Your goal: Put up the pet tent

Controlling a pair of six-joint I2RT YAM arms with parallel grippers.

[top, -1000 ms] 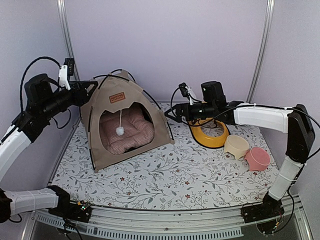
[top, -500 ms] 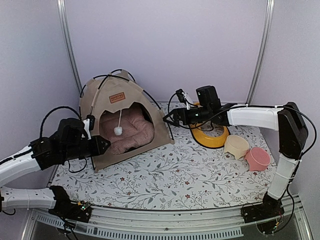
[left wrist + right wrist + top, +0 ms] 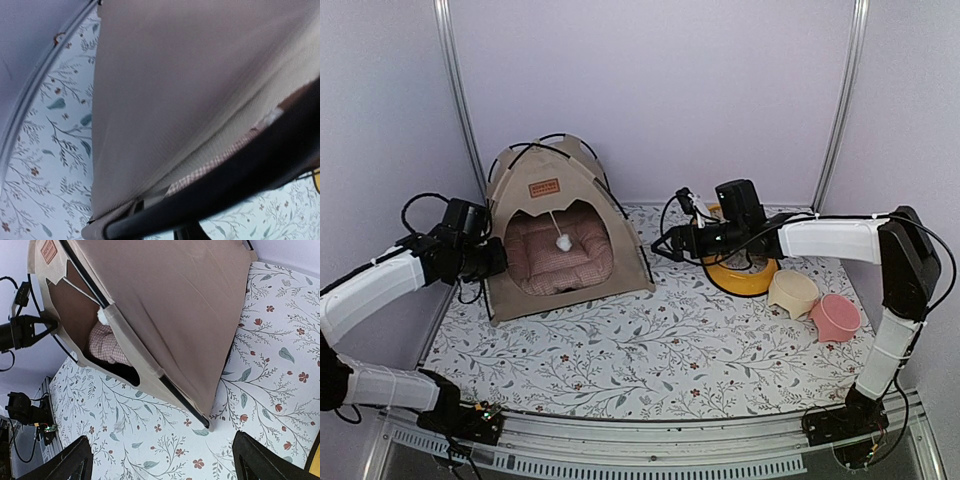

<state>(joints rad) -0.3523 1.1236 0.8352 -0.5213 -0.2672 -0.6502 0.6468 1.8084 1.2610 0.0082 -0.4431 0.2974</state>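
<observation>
Covering the table from its near edge back is a flowered cloth (image 3: 650,350). On its right side sit a pink bowl (image 3: 835,317), then a cream bowl (image 3: 792,292) just behind it, and farther back a yellow bowl stand (image 3: 738,277).

The right gripper (image 3: 665,243) hangs above the cloth between the stand and the tent (image 3: 560,215), close to the tent's right front corner but apart from it. In the right wrist view its two dark fingers (image 3: 75,460) sit at the bottom corners of the picture, spread wide with nothing between them.

The left gripper (image 3: 498,262) is up against the tent's left front edge. The left wrist view is filled with tan fabric and a blurred dark bar, so I cannot tell whether those jaws are spread or closed.

The tent stands upright at the back left of the cloth, near the rear wall, with its arched doorway facing the near edge. Thin black poles cross over its top. A small brown label (image 3: 543,187) sits above the doorway, a white pom-pom (image 3: 563,241) hangs in the opening, and a pink checked cushion (image 3: 560,260) lies inside.
</observation>
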